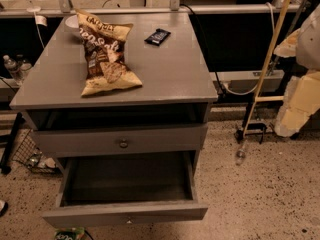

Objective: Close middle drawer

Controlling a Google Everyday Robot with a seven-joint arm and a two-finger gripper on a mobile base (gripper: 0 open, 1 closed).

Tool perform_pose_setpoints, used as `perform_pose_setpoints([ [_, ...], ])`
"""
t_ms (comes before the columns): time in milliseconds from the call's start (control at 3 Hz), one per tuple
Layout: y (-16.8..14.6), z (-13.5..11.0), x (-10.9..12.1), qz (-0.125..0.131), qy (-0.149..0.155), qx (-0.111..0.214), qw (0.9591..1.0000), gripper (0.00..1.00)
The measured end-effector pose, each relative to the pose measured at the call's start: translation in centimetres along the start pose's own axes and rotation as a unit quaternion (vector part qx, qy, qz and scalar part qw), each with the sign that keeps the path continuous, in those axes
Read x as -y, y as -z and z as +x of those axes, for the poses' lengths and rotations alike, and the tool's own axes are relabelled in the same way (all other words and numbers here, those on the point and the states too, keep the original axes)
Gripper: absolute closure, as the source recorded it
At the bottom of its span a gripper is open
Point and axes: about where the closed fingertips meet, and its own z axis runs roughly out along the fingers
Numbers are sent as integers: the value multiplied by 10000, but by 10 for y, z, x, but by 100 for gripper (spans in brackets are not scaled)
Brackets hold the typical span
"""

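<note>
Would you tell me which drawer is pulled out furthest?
The tiny-knobbed middle drawer, lowest in view, its dark box exposed; the gripper hangs far right.

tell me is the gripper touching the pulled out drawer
Apart. The camera view shows the gripper far off at the right edge, with bare floor between it and the pulled-out drawer.

Middle drawer (125, 213) stands open; pincer (287, 120) far right.

Right edge cuts off the blurred gripper (294, 109).
</note>
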Motion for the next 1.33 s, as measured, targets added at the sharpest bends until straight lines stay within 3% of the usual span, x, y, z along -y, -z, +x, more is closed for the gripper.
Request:
perform_pose_setpoints([
  [333, 0, 0, 0, 1, 0, 0, 10000, 0],
  [667, -22, 0, -17, -145, -206, 74, 9997, 0],
  [1000, -90, -2, -62, -497, -699, 78, 9963, 0],
  [1333, -154, -1, -95, -740, -1375, -93, 9877, 0],
])
